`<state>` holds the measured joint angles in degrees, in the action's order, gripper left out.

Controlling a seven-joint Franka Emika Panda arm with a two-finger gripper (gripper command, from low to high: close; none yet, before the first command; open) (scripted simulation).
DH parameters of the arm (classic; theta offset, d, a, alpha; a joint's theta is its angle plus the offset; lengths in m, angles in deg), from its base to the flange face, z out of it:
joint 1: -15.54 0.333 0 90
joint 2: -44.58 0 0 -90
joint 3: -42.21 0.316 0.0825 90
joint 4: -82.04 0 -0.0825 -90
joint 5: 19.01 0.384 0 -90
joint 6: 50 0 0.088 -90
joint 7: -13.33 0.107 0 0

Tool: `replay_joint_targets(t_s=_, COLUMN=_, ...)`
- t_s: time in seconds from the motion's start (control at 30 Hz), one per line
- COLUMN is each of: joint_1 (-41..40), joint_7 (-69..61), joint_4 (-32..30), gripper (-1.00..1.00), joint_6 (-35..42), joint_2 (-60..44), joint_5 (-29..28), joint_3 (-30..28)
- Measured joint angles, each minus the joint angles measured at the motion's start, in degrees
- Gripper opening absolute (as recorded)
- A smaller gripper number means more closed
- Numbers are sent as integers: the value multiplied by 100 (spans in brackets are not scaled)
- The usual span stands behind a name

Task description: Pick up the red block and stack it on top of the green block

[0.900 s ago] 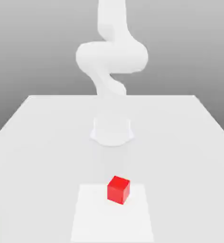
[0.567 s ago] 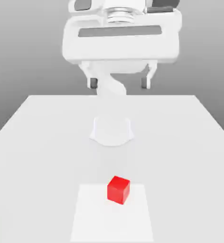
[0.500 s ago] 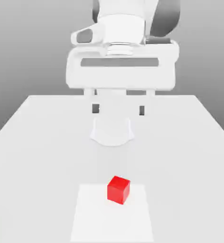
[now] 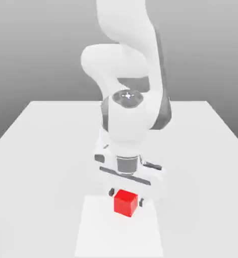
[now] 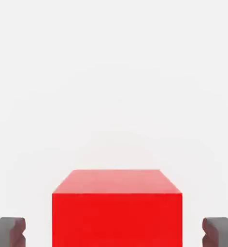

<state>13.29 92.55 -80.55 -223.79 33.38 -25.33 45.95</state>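
Observation:
The red block (image 4: 126, 203) is a small glossy cube resting on a lighter white square patch (image 4: 98, 232) near the table's front edge. My white gripper (image 4: 126, 197) has come down over it, open, with one dark fingertip on each side of the cube and a gap between each and the block. In the hand view the red block (image 5: 117, 207) sits between the two grey fingertips (image 5: 7, 231), neither touching it. No green block is in view.
The white table (image 4: 45, 151) stretches around the patch. The arm's round base (image 4: 102, 138) stands behind the cube, mostly covered by the arm, which leans forward over the table's middle.
The arm has swung forward and dropped from high above the table down to the red block, so the open fingers now straddle it. The block has not moved.

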Motion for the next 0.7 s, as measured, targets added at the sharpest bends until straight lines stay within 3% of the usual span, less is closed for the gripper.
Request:
replay_joint_targets(t_s=0.17, joint_1=12, joint_7=19, joint_4=3, gripper=-100, joint_6=-23, joint_2=-20, joint_5=-21, joint_3=-15)
replay_joint_targets(t_s=0.4, joint_1=-53, joint_7=-474, joint_4=-187, gripper=-100, joint_6=1080, joint_2=1277, joint_5=665, joint_3=238)
replay_joint_targets(t_s=0.7, joint_1=-1068, joint_7=211, joint_4=1435, gripper=-100, joint_6=2027, joint_2=611, joint_5=979, joint_3=-408)
